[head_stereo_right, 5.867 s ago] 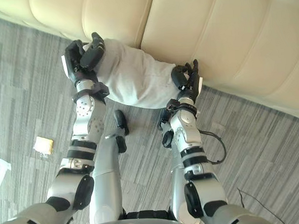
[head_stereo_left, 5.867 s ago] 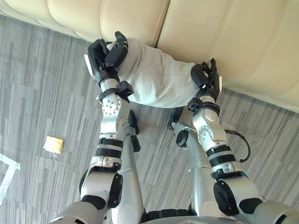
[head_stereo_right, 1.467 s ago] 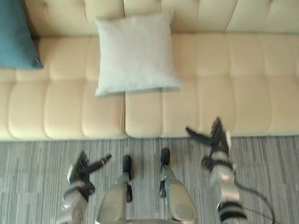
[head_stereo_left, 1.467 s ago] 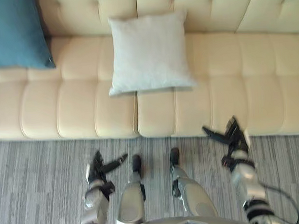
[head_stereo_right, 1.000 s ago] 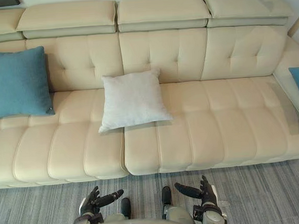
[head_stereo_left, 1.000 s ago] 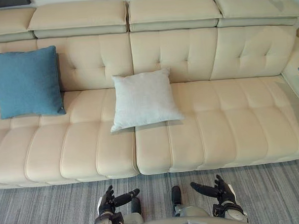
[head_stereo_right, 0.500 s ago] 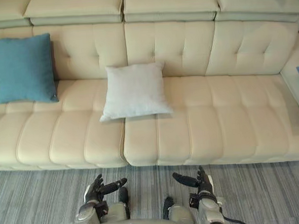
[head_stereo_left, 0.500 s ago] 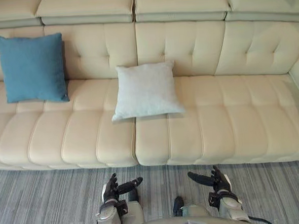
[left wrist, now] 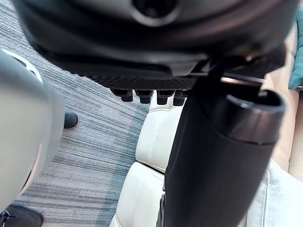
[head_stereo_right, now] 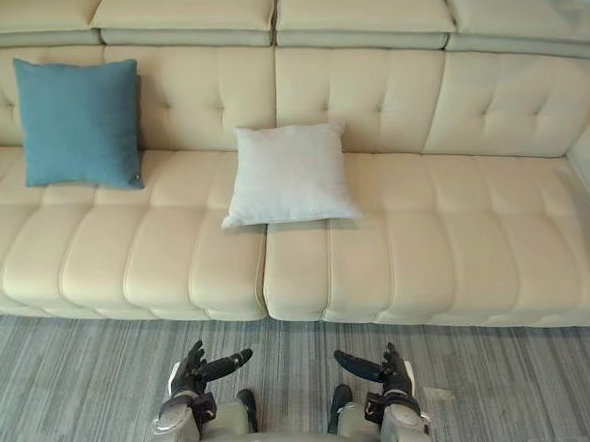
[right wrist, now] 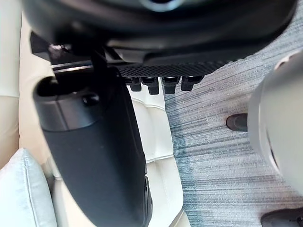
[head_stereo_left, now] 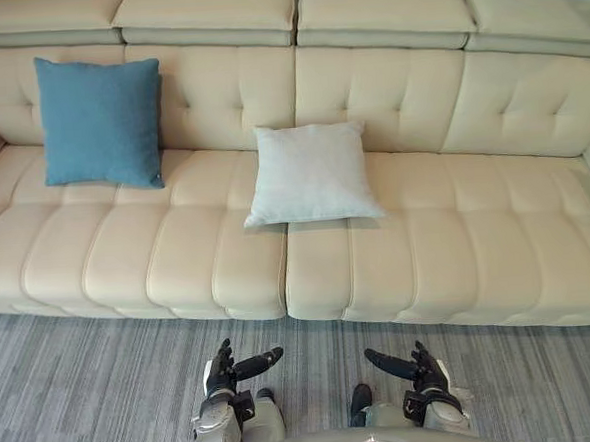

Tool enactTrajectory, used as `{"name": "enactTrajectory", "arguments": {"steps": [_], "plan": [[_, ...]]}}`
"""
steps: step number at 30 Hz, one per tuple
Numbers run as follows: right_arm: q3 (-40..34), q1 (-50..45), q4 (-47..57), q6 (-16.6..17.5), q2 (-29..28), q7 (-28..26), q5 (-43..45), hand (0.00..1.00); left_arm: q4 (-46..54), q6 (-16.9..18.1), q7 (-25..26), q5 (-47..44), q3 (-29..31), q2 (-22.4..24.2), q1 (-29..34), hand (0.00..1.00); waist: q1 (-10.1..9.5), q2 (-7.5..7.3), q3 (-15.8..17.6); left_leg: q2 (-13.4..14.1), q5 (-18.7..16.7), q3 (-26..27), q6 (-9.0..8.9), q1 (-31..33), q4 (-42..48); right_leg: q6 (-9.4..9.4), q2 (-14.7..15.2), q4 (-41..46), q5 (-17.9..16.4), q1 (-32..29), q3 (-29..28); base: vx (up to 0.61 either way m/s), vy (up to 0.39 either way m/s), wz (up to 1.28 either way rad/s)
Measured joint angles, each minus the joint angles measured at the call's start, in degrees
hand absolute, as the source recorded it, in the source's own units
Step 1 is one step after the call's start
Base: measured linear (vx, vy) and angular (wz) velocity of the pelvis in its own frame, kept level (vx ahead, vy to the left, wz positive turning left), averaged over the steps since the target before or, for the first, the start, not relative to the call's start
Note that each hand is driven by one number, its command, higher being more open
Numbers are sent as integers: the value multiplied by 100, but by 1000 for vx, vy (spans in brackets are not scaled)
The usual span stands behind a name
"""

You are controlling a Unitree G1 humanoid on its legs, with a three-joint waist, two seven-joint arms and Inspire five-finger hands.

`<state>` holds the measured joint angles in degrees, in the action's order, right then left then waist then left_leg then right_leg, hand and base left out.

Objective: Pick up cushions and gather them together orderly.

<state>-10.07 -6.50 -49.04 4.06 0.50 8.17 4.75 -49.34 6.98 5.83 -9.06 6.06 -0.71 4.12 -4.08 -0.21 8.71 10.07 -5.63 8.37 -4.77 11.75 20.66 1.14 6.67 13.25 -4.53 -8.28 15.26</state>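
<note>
- The pale grey cushion (head_stereo_left: 310, 173) rested mid-seat against the backrest of the beige sofa (head_stereo_left: 457, 241)
- The blue cushion (head_stereo_left: 100, 123) stood well apart, towards the sofa's left end
- The left hand (head_stereo_left: 222, 372) and right hand (head_stereo_left: 424, 370) hung low over the grey carpet (head_stereo_left: 85, 394), fingers loosely spread, both empty, with the seat's front edge between them and the cushions

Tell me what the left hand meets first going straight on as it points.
The left hand would likely meet the front of the sofa first, below the seat; depth is unclear.
</note>
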Motion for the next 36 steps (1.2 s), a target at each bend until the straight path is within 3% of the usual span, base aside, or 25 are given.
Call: {"name": "enactTrajectory", "arguments": {"steps": [1, 2, 3, 7, 12, 18, 19, 21, 22, 23, 24, 25, 26, 27, 29, 30, 32, 34, 35, 36], "plan": [[-17, 7, 0, -1, 2, -1, 2, 100, -5, -4, 1, 21, 7, 34, 8, 100, 5, 74, -25, 4, -112, -46, -43, -83, -91, 43, -22, 5, 17, -23, -34, -41, 203, -24], [-41, 60, -4, -14, -17, -3, 4, 100, -19, -17, -2, 25, 26, 60, 6, 100, 8, 34, -3, -41, -229, -33, 3, -128, -197, 79, -7, 7, 37, -65, -136, -89, 211, -32], [-25, 79, 0, -25, -160, -45, 3, 100, -33, -24, 7, 27, 65, -9, 0, 100, 17, -103, -34, -117, -207, 107, 41, -161, -280, 233, 59, -111, 170, -51, -238, -96, 200, -31], [-37, 61, -74, -33, -287, -73, 5, 100, -231, -58, 16, 29, 138, -84, -3, 100, 67, -203, -150, -324, -157, 460, 107, -548, -721, 355, 128, -611, 485, 157, -558, -36, 138, -41], [-407, 71, -339, -57, -194, -64, 95, 100, -621, -121, -6, 77, 135, -169, 3, 100, 172, -69, -278, -567, -64, 726, 214, -973, -1130, 432, 136, -1307, 888, 442, -972, 49, 83, -44], [-441, 211, -639, -82, -55, -56, 206, 100, -842, -157, -20, 296, 128, -311, -8, 100, 202, -164, -233, -534, -96, 944, 185, -1164, -1152, 322, -19, -1374, 1073, 292, -1517, 47, 14, -54], [-426, 294, -726, -85, -20, -56, 206, 100, -841, -157, -20, 297, 129, -318, -29, 100, 222, -175, -223, -494, -139, 1035, 172, -1165, -1165, 237, -82, -1461, 1227, 229, -1414, -51, -7, -86], [-366, 493, -813, -90, -10, -58, 206, 100, -849, -163, -10, 297, 144, -341, -23, 100, 220, -183, -192, -376, -214, 1369, 144, -1209, -1239, -219, -255, -1707, 1545, 132, -572, -80, -86, -120], [-394, 670, -813, -92, 31, -62, 206, 100, -874, -228, -10, 297, 136, -333, -48, 100, 229, -83, -92, -201, -201, 1770, 148, -1291, -1251, -679, -123, -1436, 1098, 85, 569, -52, -111, -158], [-426, 725, -808, -90, 96, -50, 207, 100, -867, -246, -11, 294, 89, -304, -38, 100, 232, 42, -25, -60, -185, 2121, 122, -1428, -1239, -790, 131, -826, 781, 11, 1742, 0, -74, -152], [-425, 721, -807, -83, 103, -49, 207, 100, -865, -245, -17, 294, 50, -295, -34, 100, 236, 54, -15, -38, -181, 2253, 108, -1496, -1228, -826, 254, -609, 755, 27, 2160, 34, -24, -121], [-418, 679, -809, -84, 107, -49, 206, 100, -866, -245, -16, 296, -31, -364, -17, 100, 250, -39, -57, -94, -180, 2347, 59, -1548, -1219, -590, 280, -583, 704, 39, 2316, 30, -41, -69], [-418, 673, -812, -84, 124, -44, 206, 100, -865, -244, -15, 296, -40, -378, -40, 100, 279, -29, -55, -93, -170, 2344, 37, -1559, -1230, -414, 236, -628, 742, 41, 2245, 29, -87, -79], [-423, 624, -821, -86, 205, -40, 206, 100, -846, -236, -18, 297, -81, -398, -97, 100, 304, 46, -14, -23, -116, 2303, -53, -1625, -1264, -377, 47, -783, 777, 23, 1990, 33, -130, -82], [-424, 571, -835, -96, 254, -36, 207, 100, -840, -235, -24, 298, -119, -379, -81, 100, 301, 95, 5, 98, -121, 2294, -76, -1714, -1141, -414, -104, -857, 710, 18, 1730, 46, -172, -90], [-426, 520, -847, -97, 235, -32, 208, 100, -840, -235, -32, 298, -118, -373, -63, 100, 296, 80, 23, 334, -208, 2239, -176, -1628, -575, -452, -228, -843, 621, 40, 1567, 62, -220, -83], [-422, 426, -891, -96, 227, -30, 211, 100, -827, -233, -60, 295, -120, -344, -66, 100, 305, 62, 55, 732, -266, 2093, -82, -1284, 550, -508, -413, -932, 554, 136, 1431, 76, -258, -67], [-395, 292, -922, -109, 255, 16, 260, 100, -739, -157, -109, 291, -121, -381, -80, 100, 262, 207, 133, 1311, 164, 1378, 463, -629, 2163, -528, -861, -1284, 421, 573, 1377, 159, -347, -76], [-394, 326, -901, -105, 287, 42, 288, 100, -727, -135, -92, 288, -117, -351, -70, 100, 254, 236, 186, 1376, 167, 1211, 434, -534, 2473, -628, -818, -872, 296, 439, 1352, 197, -166, -96], [-450, 370, -906, -108, 340, 94, 428, 100, -655, -126, -83, 286, -124, -345, -111, 100, 271, 321, 327, 1247, -322, 643, 171, -339, 2890, -721, -902, -661, 127, 511, 1110, 138, -9, -88]]}}
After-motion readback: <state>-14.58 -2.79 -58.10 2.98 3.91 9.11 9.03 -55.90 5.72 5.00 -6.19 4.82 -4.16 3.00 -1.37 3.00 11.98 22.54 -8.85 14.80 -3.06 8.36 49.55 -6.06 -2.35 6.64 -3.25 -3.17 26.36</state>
